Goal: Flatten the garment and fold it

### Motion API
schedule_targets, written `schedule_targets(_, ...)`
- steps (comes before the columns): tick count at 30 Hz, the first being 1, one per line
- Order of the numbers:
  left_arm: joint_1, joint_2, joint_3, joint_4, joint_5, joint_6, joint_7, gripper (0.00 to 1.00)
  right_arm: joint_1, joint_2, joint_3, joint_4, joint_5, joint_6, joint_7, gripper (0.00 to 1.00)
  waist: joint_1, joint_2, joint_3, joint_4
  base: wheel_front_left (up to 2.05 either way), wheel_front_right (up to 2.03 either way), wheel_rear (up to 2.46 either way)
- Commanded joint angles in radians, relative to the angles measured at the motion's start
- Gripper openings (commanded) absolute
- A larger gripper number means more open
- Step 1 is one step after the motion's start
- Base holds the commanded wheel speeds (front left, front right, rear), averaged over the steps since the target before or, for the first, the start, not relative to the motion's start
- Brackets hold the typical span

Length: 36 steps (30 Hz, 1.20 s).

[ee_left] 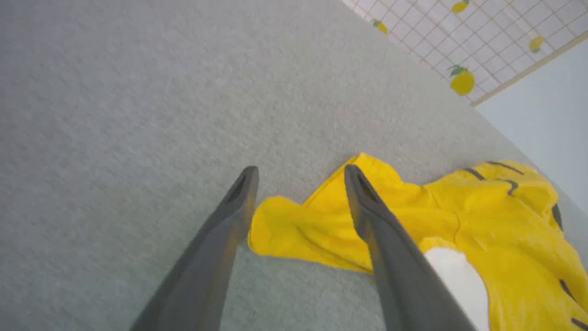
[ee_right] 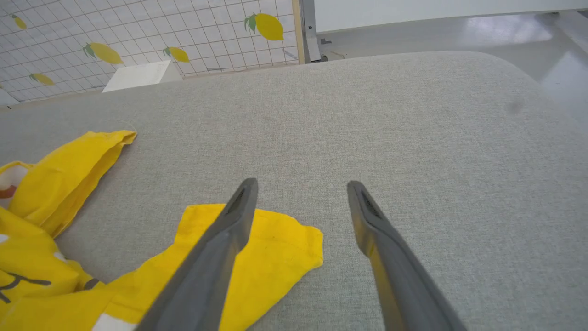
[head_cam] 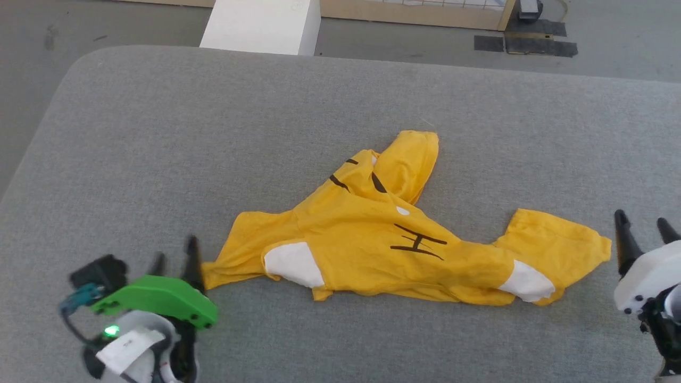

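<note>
The yellow T-shirt (head_cam: 383, 234) lies crumpled on the grey padded table (head_cam: 340, 101), with white patches and black stripe marks showing. My left gripper (head_cam: 174, 255) stands open at the shirt's left end, its fingers straddling the yellow corner (ee_left: 294, 220) in the left wrist view. My right gripper (head_cam: 644, 226) is open just right of the shirt's right sleeve (head_cam: 558, 244). In the right wrist view its left finger (ee_right: 229, 230) overlaps the sleeve corner (ee_right: 285, 248) and part of the sleeve shows between the fingers.
Bare grey table surface surrounds the shirt on all sides. Beyond the table's far edge stand a white box (head_cam: 263, 24) and a wooden-framed panel with a lemon-printed grid (ee_right: 138, 37). Dark mats (head_cam: 532, 42) lie on the floor at the far right.
</note>
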Motion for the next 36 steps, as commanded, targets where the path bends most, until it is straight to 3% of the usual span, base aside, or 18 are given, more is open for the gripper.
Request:
schedule_targets(1,-0.008,0.024,0.012,-0.017,0.048,-0.003,-0.078,1.00,0.009,-0.012,0.025,0.007,-0.021,-0.001,0.010,1.00,0.0000,0.0000,0.001,-0.006,0.00,0.00,0.00)
schedule_targets(6,0.016,0.050,-0.009,-0.043,0.180,-0.032,-0.327,1.00,-0.021,-0.068,0.151,0.043,-0.026,-0.001,0.080,1.00,0.0000,0.0000,0.017,0.001,0.00,0.00,0.00)
schedule_targets(9,0.016,0.041,-0.021,-0.048,0.232,-0.042,-0.386,1.00,-0.069,-0.131,0.246,0.078,-0.036,-0.001,0.155,1.00,0.0000,0.0000,0.035,0.016,0.00,0.00,0.00)
schedule_targets(16,-0.006,0.011,-0.037,-0.115,0.375,-0.087,-0.401,1.00,-0.194,-0.261,0.434,0.166,-0.048,-0.001,0.310,1.00,0.0000,0.0000,0.085,0.064,0.00,0.00,0.00)
schedule_targets(25,-0.017,-0.048,-0.002,-0.129,0.418,-0.128,-0.401,1.00,-0.256,-0.397,0.652,0.243,0.051,-0.001,0.491,1.00,0.0000,0.0000,0.128,0.107,0.00,0.00,0.00)
schedule_targets(26,-0.017,-0.051,0.000,-0.126,0.419,-0.133,-0.401,1.00,-0.263,-0.410,0.666,0.239,0.068,-0.001,0.503,0.21,0.0000,0.0000,0.130,0.110,0.00,0.00,0.00)
schedule_targets(27,-0.019,-0.054,0.001,-0.123,0.422,-0.139,-0.401,1.00,-0.273,-0.417,0.668,0.235,0.085,-0.001,0.504,0.00,0.0000,0.0000,0.131,0.112,0.00,0.00,0.00)
schedule_targets(30,-0.021,-0.060,0.010,-0.121,0.421,-0.148,-0.401,1.00,-0.311,-0.418,0.660,0.227,0.103,-0.001,0.488,0.00,0.0000,0.0000,0.135,0.116,0.00,0.00,0.00)
schedule_targets(36,-0.039,-0.065,0.008,-0.114,0.414,-0.165,-0.401,1.00,-0.463,-0.356,0.633,0.273,0.073,-0.001,0.418,0.00,0.0000,0.0000,0.162,0.131,0.00,0.00,0.00)
